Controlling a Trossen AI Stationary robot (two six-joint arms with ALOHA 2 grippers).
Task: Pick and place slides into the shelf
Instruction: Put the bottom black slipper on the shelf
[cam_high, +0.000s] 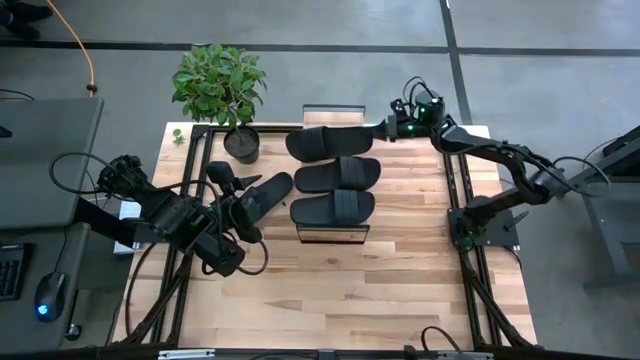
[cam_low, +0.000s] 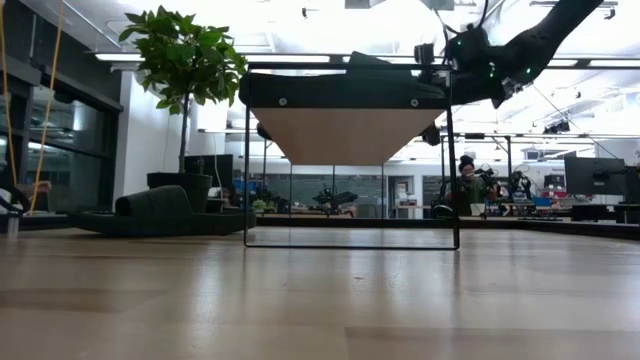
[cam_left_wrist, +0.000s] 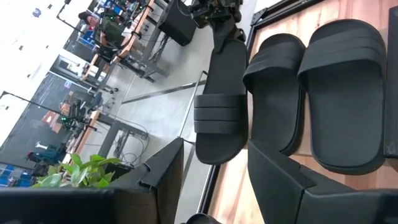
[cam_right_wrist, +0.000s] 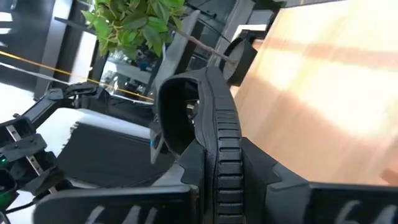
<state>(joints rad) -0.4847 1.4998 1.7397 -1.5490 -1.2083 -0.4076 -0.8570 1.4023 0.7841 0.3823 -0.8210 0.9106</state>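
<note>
Grey concrete floor (cam_high: 330, 25) around the counter, crossed by dark seam lines. Light-wood plank counter (cam_high: 400, 270) with black frame rails. Potted plant (cam_high: 222, 85) at the counter's far edge. Low view: open workshop behind, bright ceiling lights (cam_low: 300, 20), glazed wall on left (cam_low: 70, 140), desks with monitors (cam_low: 590, 175), a seated person (cam_low: 467, 180) in the distance.

Bright overhead light; low-view ceiling glare.
</note>
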